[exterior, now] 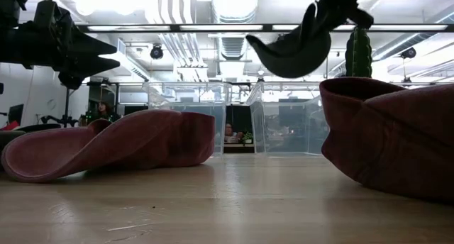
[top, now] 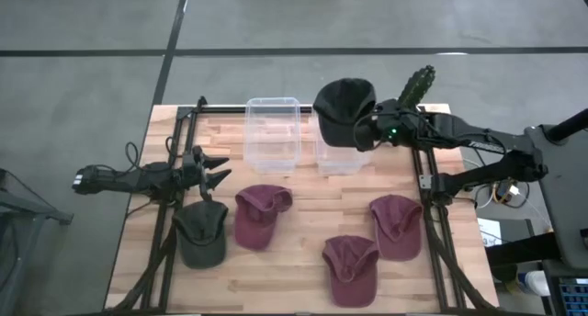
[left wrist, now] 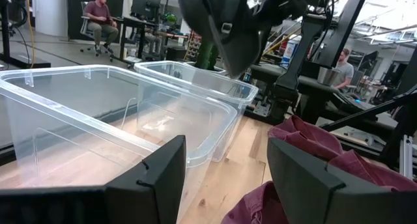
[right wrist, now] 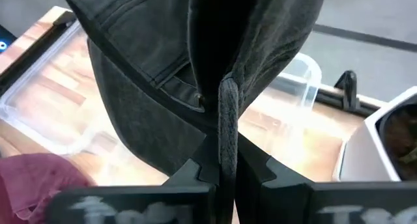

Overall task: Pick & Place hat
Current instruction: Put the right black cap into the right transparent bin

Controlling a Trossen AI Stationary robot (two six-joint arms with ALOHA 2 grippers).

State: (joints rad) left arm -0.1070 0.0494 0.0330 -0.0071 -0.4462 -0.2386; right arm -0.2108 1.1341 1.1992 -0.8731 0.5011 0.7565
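The dark hat, soft washed cotton with stitched seams, hangs folded and limp from the right gripper, whose fingers pinch its fabric above the right clear plastic bin (a thin-walled, glossy tub beside a second clear bin). The left gripper hovers with fingers spread near a dark-green cap. Three maroon caps lie on the planked wooden table.

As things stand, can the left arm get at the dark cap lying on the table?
Probably yes. The left gripper hangs open just above the dark cap at the table's left, nothing between them. The right gripper is off over the bins, holding another dark hat.
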